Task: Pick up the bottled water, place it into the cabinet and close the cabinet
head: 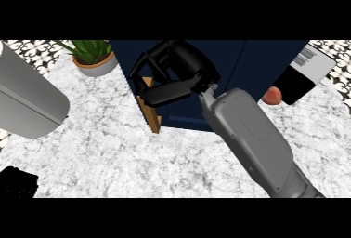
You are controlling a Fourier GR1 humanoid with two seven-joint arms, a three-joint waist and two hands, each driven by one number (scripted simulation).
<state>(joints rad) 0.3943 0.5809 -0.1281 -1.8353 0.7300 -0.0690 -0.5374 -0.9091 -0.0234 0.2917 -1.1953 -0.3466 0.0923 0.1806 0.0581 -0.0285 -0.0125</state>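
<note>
Right hand (179, 69) at the dark blue cabinet (264, 62) — fingers curled by the door edge (152, 111); what they hold, cannot tell. Bottled water not seen. Potted plant (93, 56) on marbled worktop (103, 158).

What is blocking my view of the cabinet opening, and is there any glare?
Head view: the right hand and its grey forearm cover much of the dark blue cabinet, hiding the opening; the bottle cannot be seen. No glare; lighting is even on the marble counter.
</note>
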